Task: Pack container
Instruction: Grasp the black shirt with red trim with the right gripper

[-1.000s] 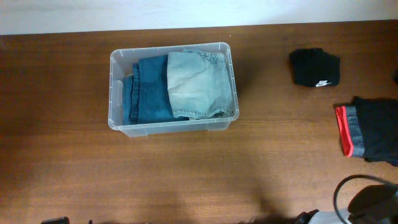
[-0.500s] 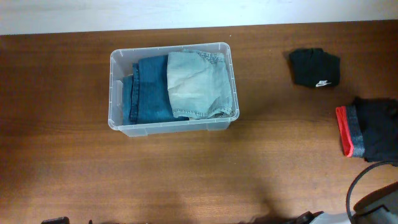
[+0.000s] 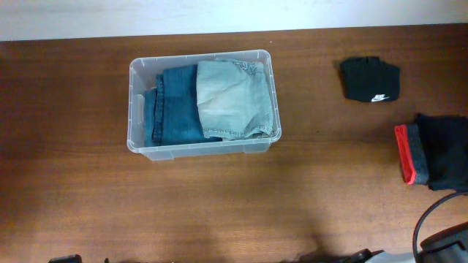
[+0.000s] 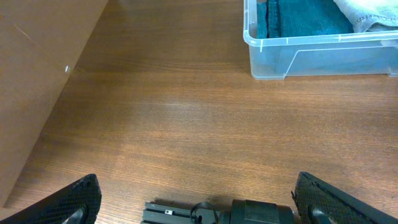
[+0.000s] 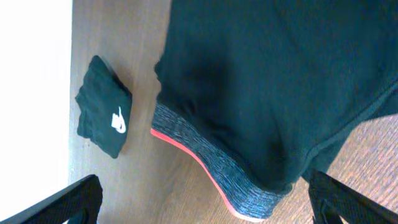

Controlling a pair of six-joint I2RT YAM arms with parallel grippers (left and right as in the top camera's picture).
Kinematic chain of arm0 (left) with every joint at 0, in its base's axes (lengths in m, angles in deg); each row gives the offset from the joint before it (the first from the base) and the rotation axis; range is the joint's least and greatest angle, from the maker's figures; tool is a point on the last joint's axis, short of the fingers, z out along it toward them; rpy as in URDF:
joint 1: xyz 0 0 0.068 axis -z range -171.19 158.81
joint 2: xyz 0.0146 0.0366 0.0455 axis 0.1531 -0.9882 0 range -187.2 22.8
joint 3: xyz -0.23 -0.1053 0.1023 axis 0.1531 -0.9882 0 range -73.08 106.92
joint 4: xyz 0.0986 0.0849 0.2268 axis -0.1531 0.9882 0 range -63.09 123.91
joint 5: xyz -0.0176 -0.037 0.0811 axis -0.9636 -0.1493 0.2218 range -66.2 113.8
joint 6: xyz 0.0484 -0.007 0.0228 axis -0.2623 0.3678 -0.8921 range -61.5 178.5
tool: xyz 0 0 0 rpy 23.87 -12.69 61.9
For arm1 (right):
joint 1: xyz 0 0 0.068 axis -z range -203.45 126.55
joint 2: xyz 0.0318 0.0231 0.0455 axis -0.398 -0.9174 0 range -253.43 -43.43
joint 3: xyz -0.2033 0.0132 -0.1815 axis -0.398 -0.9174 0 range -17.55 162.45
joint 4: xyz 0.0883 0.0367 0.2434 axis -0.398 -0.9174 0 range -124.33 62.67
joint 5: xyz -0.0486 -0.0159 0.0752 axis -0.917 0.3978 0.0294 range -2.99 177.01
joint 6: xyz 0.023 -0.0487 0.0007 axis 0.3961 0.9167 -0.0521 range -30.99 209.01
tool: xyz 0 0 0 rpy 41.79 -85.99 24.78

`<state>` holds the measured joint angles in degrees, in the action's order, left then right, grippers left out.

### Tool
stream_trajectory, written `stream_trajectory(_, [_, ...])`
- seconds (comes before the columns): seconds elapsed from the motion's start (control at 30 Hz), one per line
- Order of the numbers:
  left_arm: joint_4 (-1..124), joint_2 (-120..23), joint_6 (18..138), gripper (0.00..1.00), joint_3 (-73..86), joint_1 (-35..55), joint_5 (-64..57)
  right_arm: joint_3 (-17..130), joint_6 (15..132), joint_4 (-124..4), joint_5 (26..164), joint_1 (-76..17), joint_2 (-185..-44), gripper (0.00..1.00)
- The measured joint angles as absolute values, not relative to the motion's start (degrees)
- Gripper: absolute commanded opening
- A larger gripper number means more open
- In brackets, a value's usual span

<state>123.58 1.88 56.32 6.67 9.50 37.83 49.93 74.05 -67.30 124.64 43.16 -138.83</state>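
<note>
The clear plastic container (image 3: 205, 150) stands left of centre in the overhead view. It holds folded dark blue jeans (image 3: 174, 108) and a lighter denim piece (image 3: 230, 98). Its near corner shows in the left wrist view (image 4: 311, 55). A black garment with a red and grey band (image 3: 439, 152) lies at the right edge. It fills the right wrist view (image 5: 280, 74). My right gripper (image 5: 205, 208) is open and empty above the garment. My left gripper (image 4: 199, 202) is open and empty above bare table, well short of the container.
A small folded black item with a white logo (image 3: 370, 79) lies at the back right and also shows in the right wrist view (image 5: 104, 117). The right arm's base and cable (image 3: 442, 245) sit at the bottom right corner. A pale wall runs along the far edge.
The right arm has come down toward the black garment. The container and clothes have not moved.
</note>
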Motion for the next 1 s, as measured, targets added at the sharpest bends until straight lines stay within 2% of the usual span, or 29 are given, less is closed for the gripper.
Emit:
stream_trajectory(0.4, [123.58, 1.88, 56.32, 0.99, 6.67, 9.50, 37.83, 46.43, 72.83, -62.77, 127.44, 47.88, -142.65, 0.99])
stream_trajectory(1.0, [123.58, 1.88, 56.32, 0.99, 6.69, 9.50, 37.83, 45.84, 74.27, -59.91, 127.17, 47.92, -150.02, 0.99])
